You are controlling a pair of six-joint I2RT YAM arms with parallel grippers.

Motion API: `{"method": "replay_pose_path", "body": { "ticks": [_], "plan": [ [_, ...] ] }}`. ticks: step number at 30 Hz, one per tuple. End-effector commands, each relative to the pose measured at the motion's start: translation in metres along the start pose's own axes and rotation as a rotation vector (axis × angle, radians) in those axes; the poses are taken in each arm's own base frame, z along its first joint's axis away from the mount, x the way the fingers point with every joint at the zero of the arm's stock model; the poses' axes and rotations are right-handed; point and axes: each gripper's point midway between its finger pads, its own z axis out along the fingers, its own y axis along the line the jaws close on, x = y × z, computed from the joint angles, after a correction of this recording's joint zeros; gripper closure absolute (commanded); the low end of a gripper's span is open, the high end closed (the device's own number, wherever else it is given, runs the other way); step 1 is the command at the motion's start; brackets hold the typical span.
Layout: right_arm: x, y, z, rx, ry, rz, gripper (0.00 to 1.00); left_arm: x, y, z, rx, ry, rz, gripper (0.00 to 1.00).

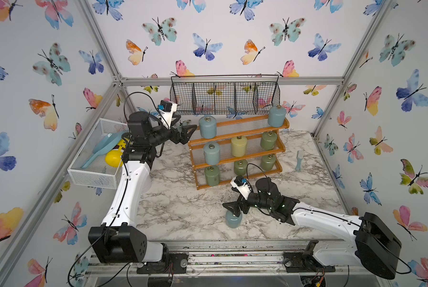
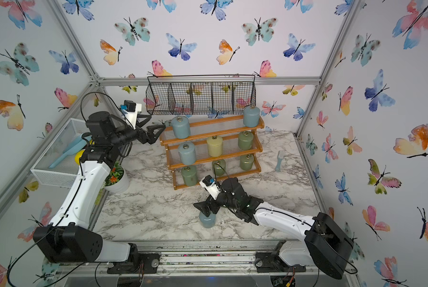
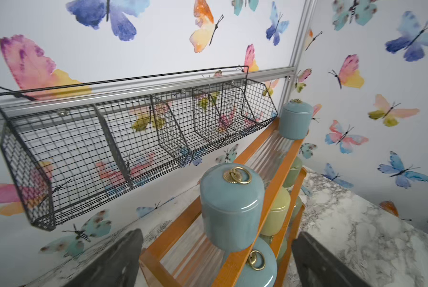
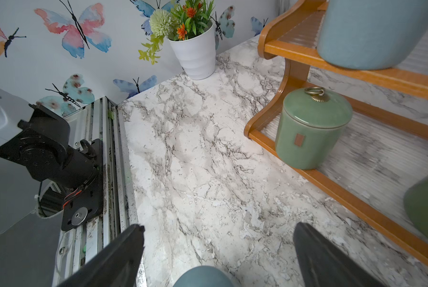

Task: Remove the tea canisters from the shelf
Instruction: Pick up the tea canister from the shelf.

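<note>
eight of the nine tea canisters stand on the shelf (image 1: 242, 121), so by my reading the job has barely begun. one blue-grey canister (image 1: 233, 219) is off. it stands upright on the marble table (image 1: 183, 211) in front of the shelf, well clear of the lowest tier. the right gripper (image 4: 217, 226) hangs just over it with its fingers spread wide. in the right wrist view the lid sits between them without touching either, so it looks released, not held.

on the shelf, the top tier carries the left-end blue canister (image 1: 208, 126) and the right-end blue canister (image 1: 277, 116). the middle tier holds another blue-grey one, the pale yellow canister (image 1: 239, 146) and a sage green one. the lowest tier has three sage green ones. all are upright.

the left gripper (image 3: 217, 234) is spread as well and grips nothing. it sits just beside the shelf's left end at top-tier height, aimed at the left-end blue canister. in the left wrist view that canister shows between the fingers but past their tips, untouched. i'd judge it the next to go, and every canister on the shelf has yet to come down.
</note>
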Motion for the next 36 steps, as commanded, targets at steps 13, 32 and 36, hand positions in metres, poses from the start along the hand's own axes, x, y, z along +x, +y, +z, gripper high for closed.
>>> {"method": "replay_pose_path", "body": {
  "ticks": [13,32,36],
  "plan": [
    [-0.010,0.001,0.002,-0.003,-0.001,0.000,0.00,0.014,0.001,0.025,0.288,0.027,-0.046,0.02],
    [0.005,-0.004,0.014,-0.003,0.042,-0.010,0.00,0.030,0.012,0.067,0.318,0.045,-0.058,0.02],
    [0.003,-0.003,0.014,-0.010,0.045,-0.021,0.00,0.032,0.008,0.078,0.336,0.049,-0.059,0.02]
  ]
}}
